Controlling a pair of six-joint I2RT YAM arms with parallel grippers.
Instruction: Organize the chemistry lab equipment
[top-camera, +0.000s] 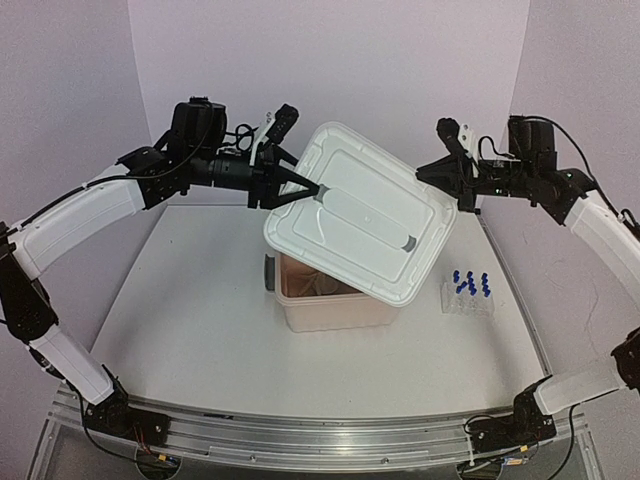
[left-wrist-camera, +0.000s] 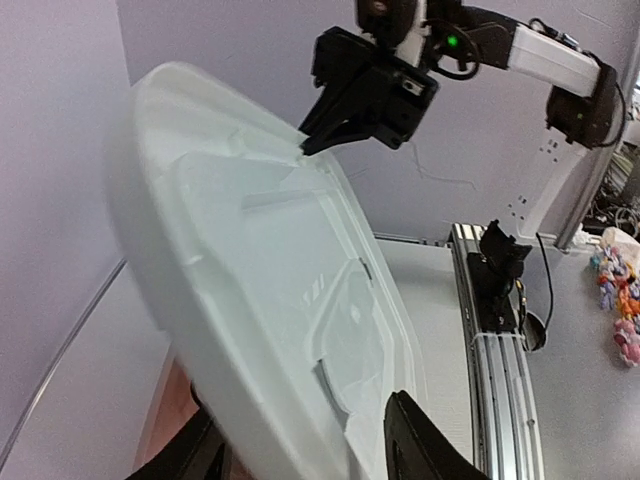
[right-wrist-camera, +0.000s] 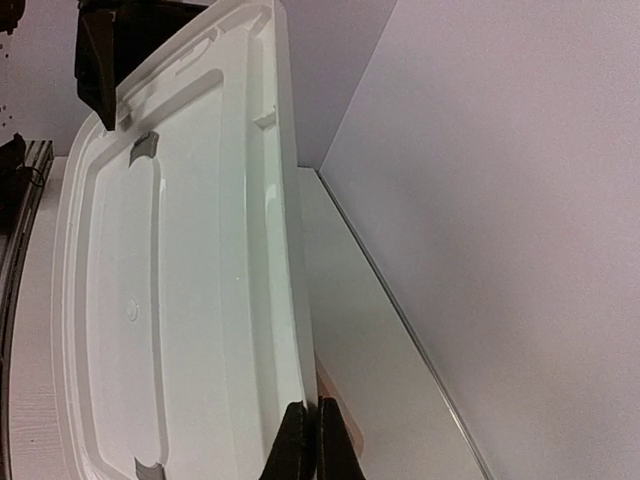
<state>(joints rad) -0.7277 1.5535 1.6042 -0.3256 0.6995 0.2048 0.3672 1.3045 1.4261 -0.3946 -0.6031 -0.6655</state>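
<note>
Inspecting, I found the white lid (top-camera: 360, 215) tilted above the beige tub (top-camera: 335, 303), right gripper (right-wrist-camera: 312, 440) clamped on its rim, left gripper (top-camera: 318, 189) spread astride it, presumably baring the tub for the tube rack (top-camera: 468, 300) alongside.

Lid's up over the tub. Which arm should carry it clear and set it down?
Left, if it has hold of the rim; otherwise right. The right gripper has its jaws pinched shut on the lid's rim. The left gripper's jaws straddle the opposite rim wide apart, and I can't tell whether they grip it.
</note>
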